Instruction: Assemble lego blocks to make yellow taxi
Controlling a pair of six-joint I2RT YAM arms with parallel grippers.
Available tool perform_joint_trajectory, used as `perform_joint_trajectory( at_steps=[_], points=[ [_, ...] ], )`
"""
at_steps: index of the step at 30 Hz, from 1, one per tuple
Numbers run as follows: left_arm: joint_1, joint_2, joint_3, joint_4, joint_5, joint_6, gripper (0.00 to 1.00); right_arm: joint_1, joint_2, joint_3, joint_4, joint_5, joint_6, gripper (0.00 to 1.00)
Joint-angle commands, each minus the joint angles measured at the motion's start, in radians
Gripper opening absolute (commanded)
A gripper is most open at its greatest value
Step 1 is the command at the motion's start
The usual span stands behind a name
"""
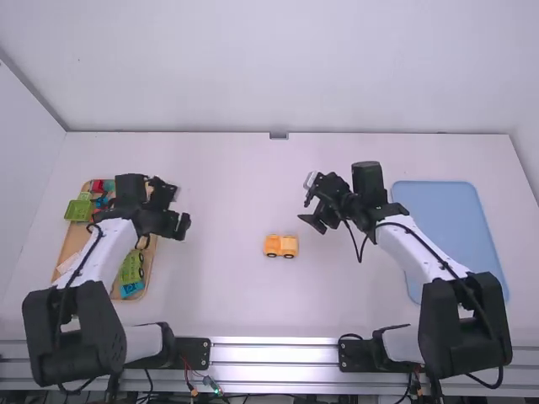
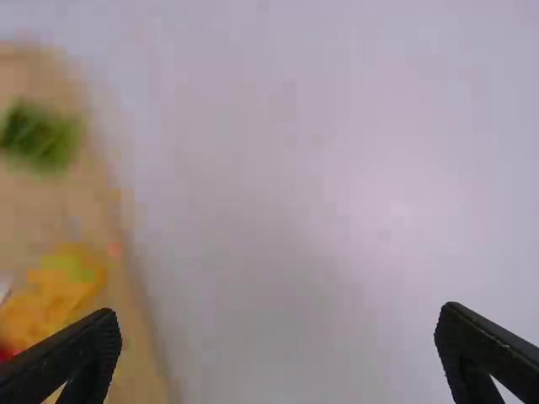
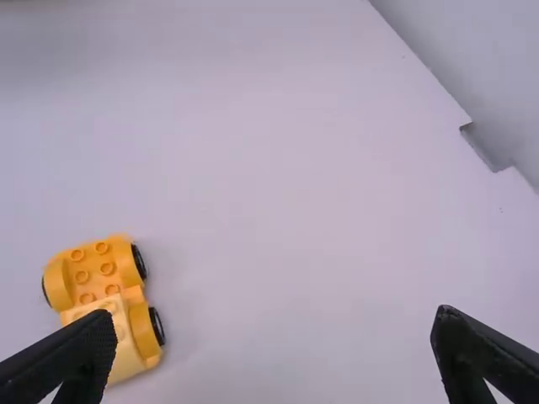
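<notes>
A yellow toy car (image 1: 281,246) is seen near the middle of the white table (image 1: 236,303), standing on its wheels. In the right wrist view, 1 half is seen as a flat deck with round studs, and a paler yellow block (image 3: 118,330) is set on the other half. 3 black wheels can be made out there, and the corner of the block is partly hidden behind 1 fingertip.

The right gripper (image 1: 311,220) is held above the table, just beyond the car and towards the right arm's side. Its fingers are spread wide, and nothing is gripped. The left gripper (image 1: 181,225) is held beside the wooden tray (image 1: 72,242), towards the table's middle; its fingers are also set wide apart and empty.

The tray's middle is covered by the left arm (image 1: 108,248). Around the arm, a green block (image 1: 78,209), a red block (image 1: 98,186) and a blue block (image 1: 132,289) are left visible. In the left wrist view the tray is blurred and cut off; a yellow patch (image 2: 55,295) is probably another toy piece, partly covered by a finger. The blue board (image 1: 438,210) on the right is partly hidden under the right arm (image 1: 421,252).
</notes>
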Motion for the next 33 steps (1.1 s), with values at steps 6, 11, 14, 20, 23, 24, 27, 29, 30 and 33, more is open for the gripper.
perform_joint_trajectory(
  at_steps=[6, 11, 14, 20, 23, 24, 27, 29, 30, 33],
  points=[
    [0.220, 0.057, 0.047, -0.105, -0.096, -0.255, 0.99, 0.001, -0.003, 0.002, 0.035, -0.005, 0.022, 0.99],
    [0.304, 0.202, 0.201, -0.271, -0.097, -0.222, 0.99, 0.001, -0.003, 0.002, 0.062, -0.002, 0.061, 0.99],
    [0.316, 0.328, 0.330, -0.364, -0.097, -0.096, 0.99, 0.001, -0.003, 0.002, 0.073, -0.002, 0.058, 0.99],
    [0.296, 0.480, 0.453, -0.470, -0.100, 0.258, 0.89, -0.001, -0.003, 0.002, 0.113, 0.059, 0.062, 0.99],
    [0.297, 0.491, 0.454, -0.459, -0.093, 0.386, 0.79, -0.001, -0.003, 0.003, 0.135, 0.084, 0.062, 0.99],
    [0.295, 0.491, 0.452, -0.447, -0.100, 0.409, 0.71, -0.001, -0.003, 0.002, 0.145, 0.089, 0.066, 0.99],
    [0.300, 0.491, 0.452, -0.442, -0.095, 0.478, 0.63, -0.001, -0.003, 0.002, 0.176, 0.116, 0.100, 0.99],
    [0.303, 0.491, 0.452, -0.443, -0.090, 0.511, 0.62, -0.001, -0.003, 0.002, 0.192, 0.135, 0.119, 0.99],
    [0.303, 0.491, 0.449, -0.443, -0.089, 0.534, 0.65, 0.000, -0.003, 0.002, 0.204, 0.150, 0.130, 0.99],
    [0.295, 0.491, 0.426, -0.422, -0.100, 0.602, 0.66, 0.000, -0.004, 0.006, 0.213, 0.156, 0.137, 0.99]
  ],
)
